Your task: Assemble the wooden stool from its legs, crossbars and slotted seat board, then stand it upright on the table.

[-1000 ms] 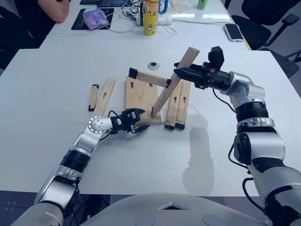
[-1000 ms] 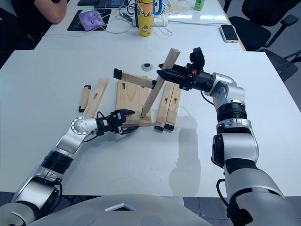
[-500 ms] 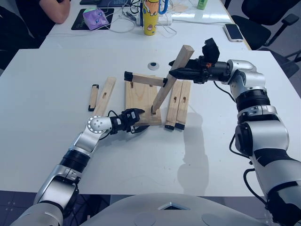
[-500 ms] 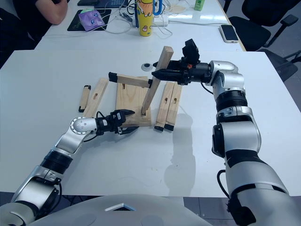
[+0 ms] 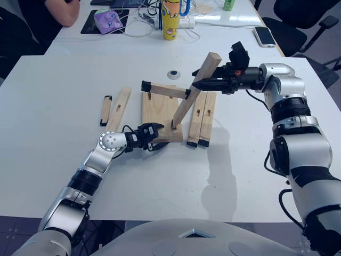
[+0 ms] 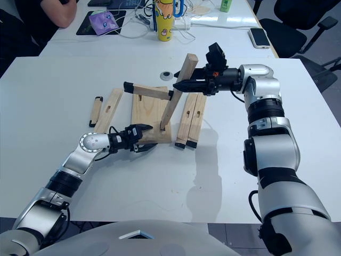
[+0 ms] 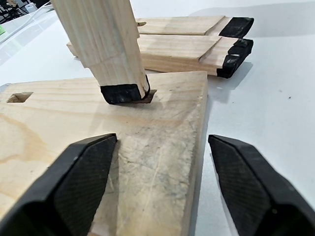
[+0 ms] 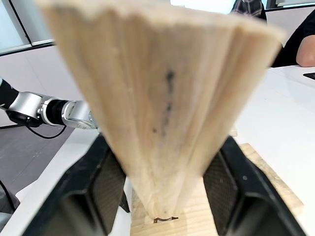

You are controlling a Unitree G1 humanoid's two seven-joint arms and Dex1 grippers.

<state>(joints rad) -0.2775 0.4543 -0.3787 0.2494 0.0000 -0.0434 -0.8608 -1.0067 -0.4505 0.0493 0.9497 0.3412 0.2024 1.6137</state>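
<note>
The slotted seat board [image 5: 157, 111] lies flat mid-table. A wooden leg [image 5: 193, 90] leans over it, its black-tipped foot [image 7: 124, 92] resting in a slot at the board's near right corner. A crossbar [image 5: 165, 89] sticks out leftward from the leg's middle. My right gripper [image 5: 197, 84] is shut on that leg, with fingers [image 8: 101, 189] on both sides of it. My left gripper [image 5: 153, 133] sits low at the board's near edge, open, with one finger [image 7: 81, 184] over the board and the other [image 7: 253, 189] over the table beside it.
Two more legs [image 5: 203, 116] lie side by side just right of the board. A loose leg [image 5: 120, 109] and a short crossbar [image 5: 106, 110] lie to its left. A small round disc [image 5: 173, 74] sits behind. A yellow cup [image 5: 170, 20], a phone [image 5: 264, 36] and cables lie at the back.
My right gripper has turned in place, tipping the leg a little with its foot kept in the slot; the crossbar's free end shifted slightly left. The left gripper has stayed put.
</note>
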